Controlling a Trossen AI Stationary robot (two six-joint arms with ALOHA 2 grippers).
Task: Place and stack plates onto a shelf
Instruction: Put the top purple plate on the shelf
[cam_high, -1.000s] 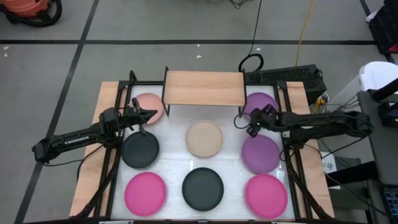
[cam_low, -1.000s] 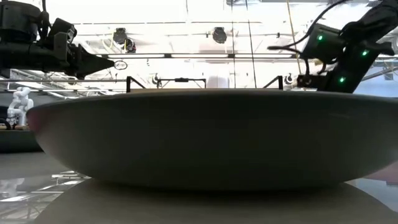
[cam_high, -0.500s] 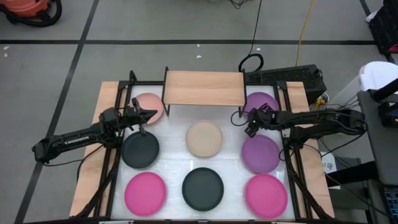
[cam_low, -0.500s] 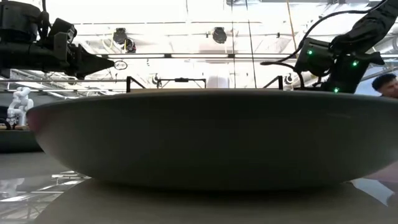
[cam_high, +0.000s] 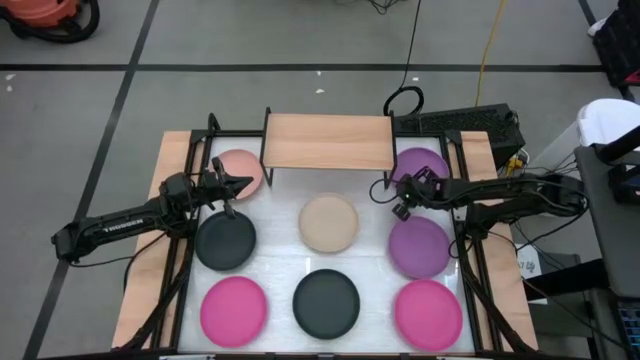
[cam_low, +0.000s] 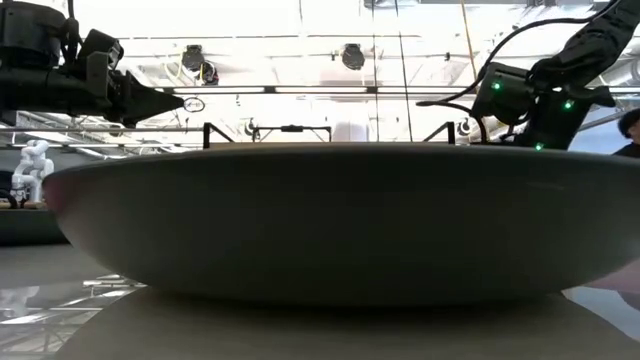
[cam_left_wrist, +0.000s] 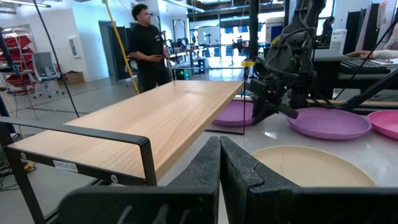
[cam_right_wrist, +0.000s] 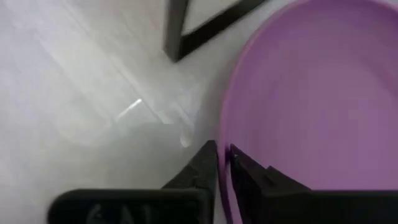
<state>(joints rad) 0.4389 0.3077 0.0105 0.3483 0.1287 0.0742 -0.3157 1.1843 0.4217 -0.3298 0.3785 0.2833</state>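
The light-wood shelf (cam_high: 328, 140) stands at the far middle of the table, nothing on its board. Several plates lie flat on the white top. My right gripper (cam_high: 398, 197) is low at the near left rim of the far purple plate (cam_high: 420, 163), beside the shelf's right leg (cam_right_wrist: 177, 28), and shut on that rim. My left gripper (cam_high: 245, 183) hovers shut and holding nothing over the near edge of the light pink plate (cam_high: 238, 170), pointing toward the shelf (cam_left_wrist: 161, 118). My right gripper pinches the purple plate's rim (cam_right_wrist: 222, 134) between its two fingers, one finger (cam_right_wrist: 245, 171) inside the plate and the other on the table side. The fingers come from above, slanting down from the table's right. The plate lies flat on the table.
A beige plate (cam_high: 329, 222) lies in the middle, a second purple plate (cam_high: 418, 247) right of it and a dark grey one (cam_high: 225, 240) on the left. Two hot pink plates (cam_high: 234, 308) (cam_high: 428, 313) flank a dark grey plate (cam_high: 326, 303) in the near row. A person (cam_left_wrist: 146, 43) stands beyond the table.
My right gripper has come down a little to the far purple plate's rim. The plates have stayed where they were.
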